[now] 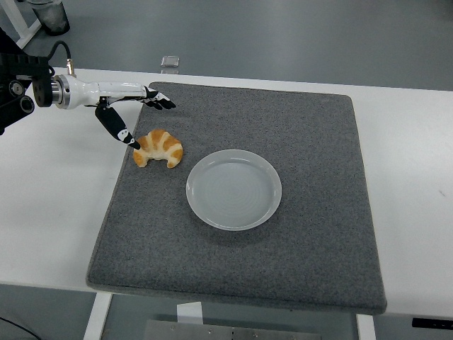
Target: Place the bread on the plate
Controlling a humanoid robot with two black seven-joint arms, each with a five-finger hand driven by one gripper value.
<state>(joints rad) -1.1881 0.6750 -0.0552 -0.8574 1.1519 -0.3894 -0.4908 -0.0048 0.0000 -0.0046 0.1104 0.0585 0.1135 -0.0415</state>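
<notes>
head view: the left hand (131, 113) hovers spread and empty over the bread (158, 148), thumb at its left end, seemingly lining up a grasp; the bread lies on the grey mat (311, 142), just left of the plate (234, 189).

A golden-brown striped croissant (158, 148) and pale grey plate (233, 189) lie on a dark grey mat (311, 212).

White bench (49, 205) carries one large grey felt mat (311, 142), covering most of the top, bare strips at left and right. On the mat: croissant (158, 148) at left, pale plate (233, 189) just beside it, apart.
</notes>
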